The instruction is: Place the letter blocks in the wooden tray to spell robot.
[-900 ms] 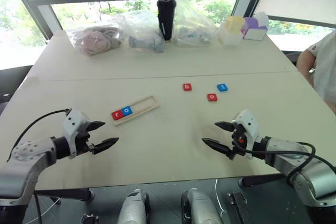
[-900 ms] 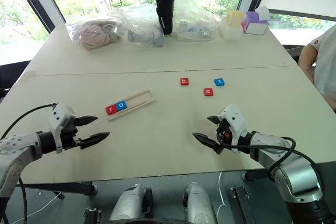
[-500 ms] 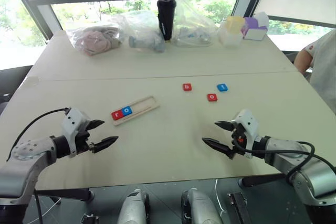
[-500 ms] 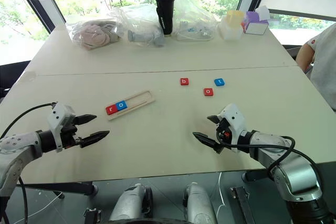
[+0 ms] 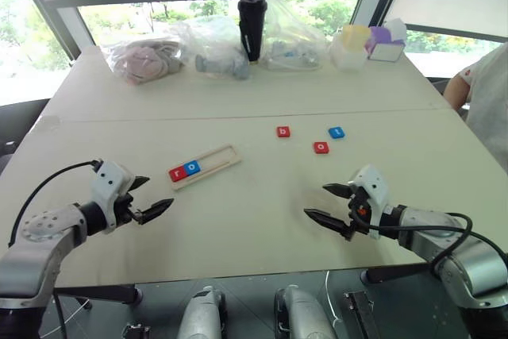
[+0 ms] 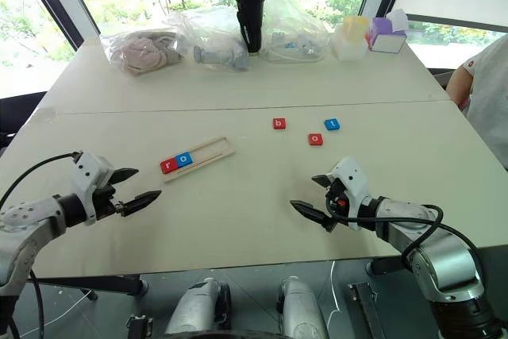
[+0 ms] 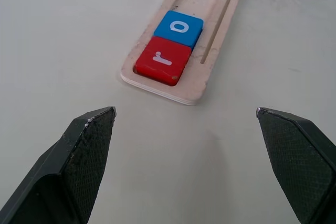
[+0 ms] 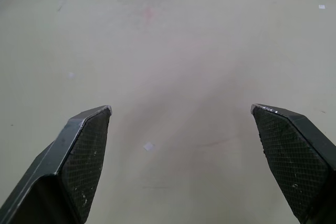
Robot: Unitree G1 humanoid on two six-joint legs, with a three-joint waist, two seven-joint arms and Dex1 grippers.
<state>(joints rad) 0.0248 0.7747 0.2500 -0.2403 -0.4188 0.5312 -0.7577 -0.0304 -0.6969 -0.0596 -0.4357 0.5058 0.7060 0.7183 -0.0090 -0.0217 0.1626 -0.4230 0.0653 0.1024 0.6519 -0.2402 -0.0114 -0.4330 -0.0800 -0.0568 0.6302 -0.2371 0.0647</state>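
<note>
The wooden tray [image 5: 205, 166] is lying on the table [image 5: 238, 212] just ahead of the left gripper [image 5: 152, 198], whose fingers are standing wide apart and empty. It is holding the red r block [image 7: 163, 60] and blue o block [image 7: 179, 28] at its near end. The right gripper [image 5: 325, 202], also spread apart and empty, is hovering well short of the loose b block [image 5: 283, 132], red o block [image 5: 321, 147] and t block [image 5: 336, 132].

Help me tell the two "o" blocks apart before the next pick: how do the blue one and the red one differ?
The blue o block is blue; the red o block is red. The blue o block already sits in the wooden tray, touching the r block; the red o block lies loose on the table, apart from its neighbours. Both are small, flat squares with a white "o".
</note>
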